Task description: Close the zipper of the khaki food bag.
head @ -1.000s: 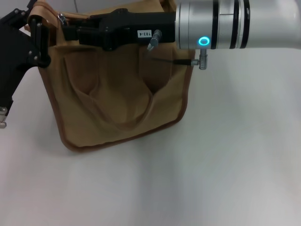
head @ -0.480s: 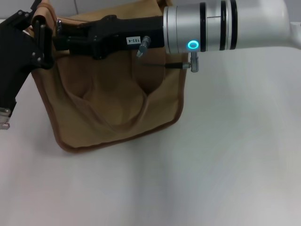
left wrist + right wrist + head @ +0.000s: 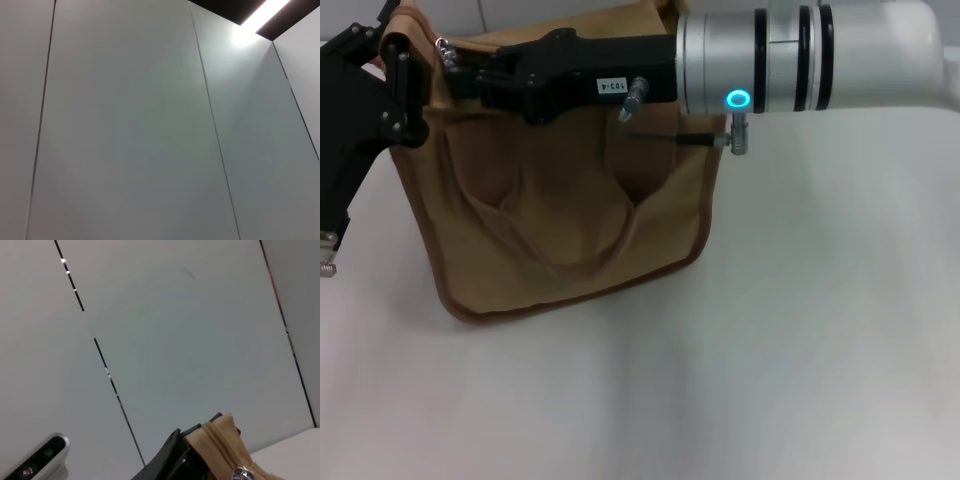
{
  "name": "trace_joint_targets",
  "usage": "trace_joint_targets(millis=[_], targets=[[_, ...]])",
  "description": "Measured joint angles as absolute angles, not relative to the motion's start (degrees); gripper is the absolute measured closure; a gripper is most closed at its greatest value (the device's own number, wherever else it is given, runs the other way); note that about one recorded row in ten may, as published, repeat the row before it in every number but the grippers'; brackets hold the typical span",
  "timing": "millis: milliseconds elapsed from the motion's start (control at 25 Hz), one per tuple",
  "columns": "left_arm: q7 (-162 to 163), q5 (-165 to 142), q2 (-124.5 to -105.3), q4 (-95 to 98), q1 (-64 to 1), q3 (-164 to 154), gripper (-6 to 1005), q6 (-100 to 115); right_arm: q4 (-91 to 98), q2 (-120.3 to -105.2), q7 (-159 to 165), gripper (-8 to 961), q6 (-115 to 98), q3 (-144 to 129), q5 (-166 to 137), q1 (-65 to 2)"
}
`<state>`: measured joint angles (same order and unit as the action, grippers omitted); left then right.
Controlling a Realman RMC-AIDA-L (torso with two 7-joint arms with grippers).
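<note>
**Operator:** Standing on the white tabletop point(image 3: 790, 350), where exactly is the boxy tan canvas food bag point(image 3: 570, 230), and how does it look?

**Technician:** It sits at the far left of the work area in the head view, upright, front face toward the camera. Darker brown piping edges the sides and bottom. A carrying handle hangs in a U-shaped loop over the front panel. The bag is far larger than either gripper.

**Operator:** Position of the right gripper point(image 3: 455, 68)?

**Technician:** The silver right arm, with a lit cyan ring, reaches across the bag's top edge from the right. Its black gripper ends at the bag's upper left corner, next to a small silver metal pull tab point(image 3: 444, 47). Whether the fingers are parted or pinching cannot be told.

**Operator:** And the left gripper point(image 3: 395, 85)?

**Technician:** Its black body is at the same upper left corner, and the fingers are clamped on the bag's end; the right wrist view shows black fingers point(image 3: 172, 457) closed around the khaki-taped zipper point(image 3: 220, 440) end. The left wrist view shows only grey wall panels point(image 3: 125, 125).
</note>
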<state>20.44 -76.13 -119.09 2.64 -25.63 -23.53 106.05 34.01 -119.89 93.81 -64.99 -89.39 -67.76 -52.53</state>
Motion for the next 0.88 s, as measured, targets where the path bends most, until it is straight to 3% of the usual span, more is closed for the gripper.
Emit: trace_joint_targets(millis=[480, 880], targets=[[20.23, -75.94, -119.00, 2.64, -25.29, -23.38, 955, 105.40, 34.57, -119.61, 91.62, 876, -69.21, -89.37, -68.18, -51.58], [20.21, -75.92, -119.00, 2.63, -24.93, -23.37, 954, 105.70, 34.65, -119.63, 90.31, 950, -69.77, -86.81, -67.62, -48.82]])
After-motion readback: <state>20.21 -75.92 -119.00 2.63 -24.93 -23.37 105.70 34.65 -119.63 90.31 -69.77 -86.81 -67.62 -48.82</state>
